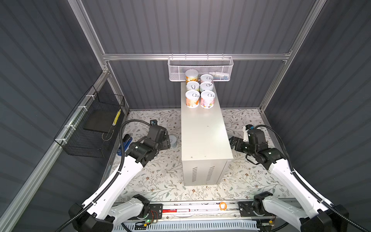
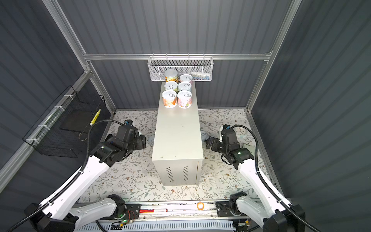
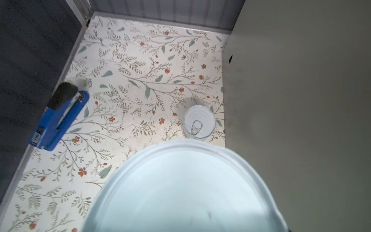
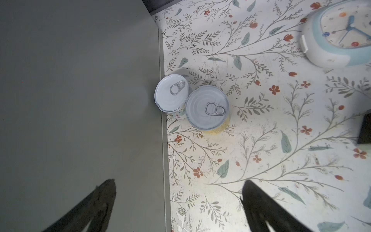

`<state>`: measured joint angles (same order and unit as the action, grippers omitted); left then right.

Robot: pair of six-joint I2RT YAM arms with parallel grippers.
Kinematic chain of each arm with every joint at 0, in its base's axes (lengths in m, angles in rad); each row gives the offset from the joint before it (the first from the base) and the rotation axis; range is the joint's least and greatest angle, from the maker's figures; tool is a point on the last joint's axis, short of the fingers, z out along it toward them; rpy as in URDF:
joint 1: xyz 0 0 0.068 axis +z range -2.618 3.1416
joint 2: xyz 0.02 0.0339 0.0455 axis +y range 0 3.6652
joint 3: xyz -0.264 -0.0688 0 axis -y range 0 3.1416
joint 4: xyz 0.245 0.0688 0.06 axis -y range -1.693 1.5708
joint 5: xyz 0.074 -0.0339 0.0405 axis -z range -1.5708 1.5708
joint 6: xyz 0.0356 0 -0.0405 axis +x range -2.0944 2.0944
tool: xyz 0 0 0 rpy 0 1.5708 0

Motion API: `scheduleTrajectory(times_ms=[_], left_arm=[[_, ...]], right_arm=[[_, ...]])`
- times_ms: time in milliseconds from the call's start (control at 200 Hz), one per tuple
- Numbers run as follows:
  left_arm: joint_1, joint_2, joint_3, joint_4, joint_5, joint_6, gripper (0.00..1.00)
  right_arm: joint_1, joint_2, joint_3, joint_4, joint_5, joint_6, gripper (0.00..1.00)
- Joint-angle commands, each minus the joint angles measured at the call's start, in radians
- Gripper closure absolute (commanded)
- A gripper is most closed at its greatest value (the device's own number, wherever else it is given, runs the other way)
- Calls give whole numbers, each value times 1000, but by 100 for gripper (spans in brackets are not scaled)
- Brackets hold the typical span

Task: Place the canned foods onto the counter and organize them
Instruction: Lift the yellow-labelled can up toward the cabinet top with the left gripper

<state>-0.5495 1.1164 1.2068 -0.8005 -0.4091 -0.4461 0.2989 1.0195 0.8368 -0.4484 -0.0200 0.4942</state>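
Observation:
Several canned foods (image 1: pixel 200 92) stand in two rows at the far end of the beige counter (image 1: pixel 204 136). My left gripper (image 1: pixel 167 141) is low beside the counter's left side, shut on a can whose silver lid (image 3: pixel 180 190) fills the near part of the left wrist view and hides the fingers. Another can (image 3: pixel 199 123) stands on the floral floor against the counter (image 3: pixel 301 120). My right gripper (image 4: pixel 180 204) is open and holds nothing, beside the counter's right side (image 4: pixel 162 120). Two cans (image 4: pixel 171 93) (image 4: pixel 207 107) stand together on the floor there.
A blue stapler (image 3: pixel 60 118) lies by the left wall. A round white clock (image 4: pixel 339 34) lies on the floor at the right. A white mesh basket (image 1: pixel 200 68) hangs on the back wall above the counter's far end. A black wire basket (image 1: pixel 90 128) hangs on the left wall.

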Motion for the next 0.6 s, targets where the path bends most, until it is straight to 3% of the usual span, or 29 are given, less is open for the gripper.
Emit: scheduleTrajectory(times_ms=[0,195,320,595], left_arm=[[6,35,157,-119,-22,104,100],[5,99,398,-152,-6,173,100],[4,153,511,-150,59,193,100],[-18,244,666,-160,115,228,100]], right_arm=[[-7,-20,-14,13,-5,7,1],[-18,-45,-17,2,-2,-3,1],[-21,-59,-19,1,1,-3,1],[-24,-85,-18,-21,2,-3,1]])
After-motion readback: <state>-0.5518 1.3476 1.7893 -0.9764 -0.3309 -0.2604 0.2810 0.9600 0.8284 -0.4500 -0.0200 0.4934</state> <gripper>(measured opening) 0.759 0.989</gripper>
